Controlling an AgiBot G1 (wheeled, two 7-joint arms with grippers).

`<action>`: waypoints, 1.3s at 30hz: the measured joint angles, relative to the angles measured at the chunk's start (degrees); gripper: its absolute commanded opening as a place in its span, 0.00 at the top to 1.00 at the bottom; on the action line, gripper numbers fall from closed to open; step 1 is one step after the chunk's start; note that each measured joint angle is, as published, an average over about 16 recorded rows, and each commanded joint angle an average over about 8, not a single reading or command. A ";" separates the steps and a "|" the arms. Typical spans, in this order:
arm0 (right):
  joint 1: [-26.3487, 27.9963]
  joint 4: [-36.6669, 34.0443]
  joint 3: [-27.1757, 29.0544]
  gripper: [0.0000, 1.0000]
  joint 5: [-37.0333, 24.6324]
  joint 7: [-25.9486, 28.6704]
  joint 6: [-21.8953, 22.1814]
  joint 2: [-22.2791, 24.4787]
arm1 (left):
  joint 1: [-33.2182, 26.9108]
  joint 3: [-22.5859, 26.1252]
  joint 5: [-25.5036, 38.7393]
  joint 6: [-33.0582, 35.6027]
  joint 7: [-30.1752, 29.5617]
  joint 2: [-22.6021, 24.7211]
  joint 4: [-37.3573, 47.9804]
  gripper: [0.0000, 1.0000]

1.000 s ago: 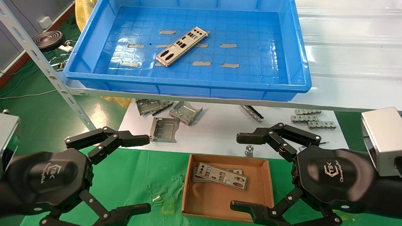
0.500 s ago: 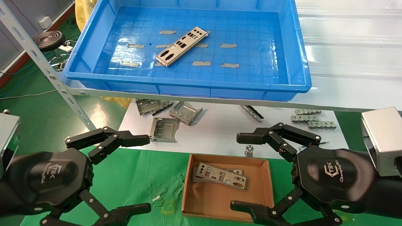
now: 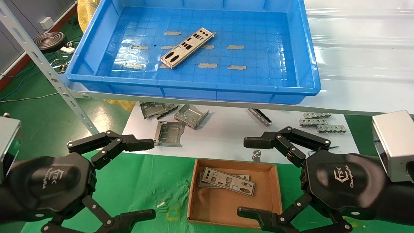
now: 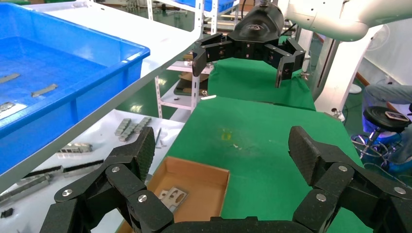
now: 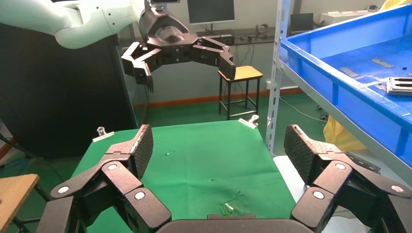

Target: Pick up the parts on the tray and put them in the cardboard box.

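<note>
**Both pincers held apart above the green worktop; one plate left in the tray**

The left pincer [image 3: 142,176] is held over the left part of the green-covered worktop [image 3: 145,184], its black fingers spread wide with nothing between them. The right pincer [image 3: 250,177] is held at the right, beside and partly over the small shallow brown cardboard box [image 3: 275,189], with its fingers likewise spread wide and empty.

One long, thin silver-grey metal plate with punched cutouts [image 3: 187,47] is seen lying flat and slantwise on the grid floor of the large bright blue plastic tray [image 3: 194,89], near the middle (among grey tape patches). The tray is carried on a white shelf [image 3: 355,64] behind the worktop.

Inside the cardboard box, at its far side, two similar punched plates [image 3: 228,183] are stacked, one partly over the other.

Folded grey metal brackets [image 3: 176,119] are scattered on a white sheet [image 3: 223,136] below the shelf.
</note>
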 measured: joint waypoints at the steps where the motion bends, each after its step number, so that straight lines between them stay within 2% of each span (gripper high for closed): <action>1: 0.00 0.00 0.00 0.00 0.00 0.00 0.00 0.00 | 0.00 0.00 0.00 0.00 0.00 0.00 0.00 0.00; 39: 0.00 0.00 0.00 0.00 0.00 0.00 0.00 0.00 | 0.00 0.00 0.00 0.00 0.00 0.00 0.01 0.00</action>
